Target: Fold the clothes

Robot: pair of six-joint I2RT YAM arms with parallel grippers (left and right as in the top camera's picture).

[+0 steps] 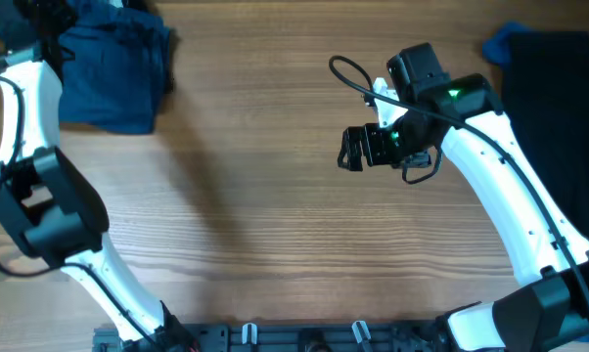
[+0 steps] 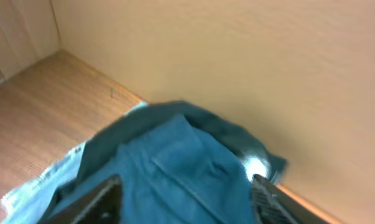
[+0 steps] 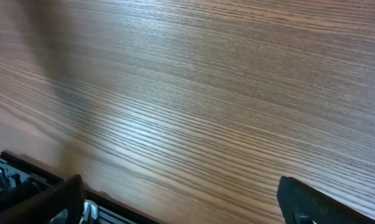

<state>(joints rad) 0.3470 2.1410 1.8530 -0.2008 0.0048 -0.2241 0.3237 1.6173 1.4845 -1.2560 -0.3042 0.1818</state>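
A dark navy-blue garment (image 1: 113, 73) lies bunched at the table's far left corner. In the left wrist view it (image 2: 175, 168) fills the space between my fingers, with a pale blue-white piece (image 2: 44, 180) at its left edge. My left gripper (image 1: 52, 34) (image 2: 184, 208) is open, just over this garment, holding nothing. My right gripper (image 1: 353, 149) (image 3: 181, 205) is open and empty above bare wood at the table's middle right. A black garment (image 1: 554, 88) lies at the far right, with a bright blue bit (image 1: 505, 41) at its top left.
The wooden table (image 1: 275, 225) runs between the two piles. A dark rail (image 1: 304, 337) with clips runs along the front edge and shows at the lower left of the right wrist view (image 3: 25, 180). A beige wall (image 2: 250, 68) stands behind the navy garment.
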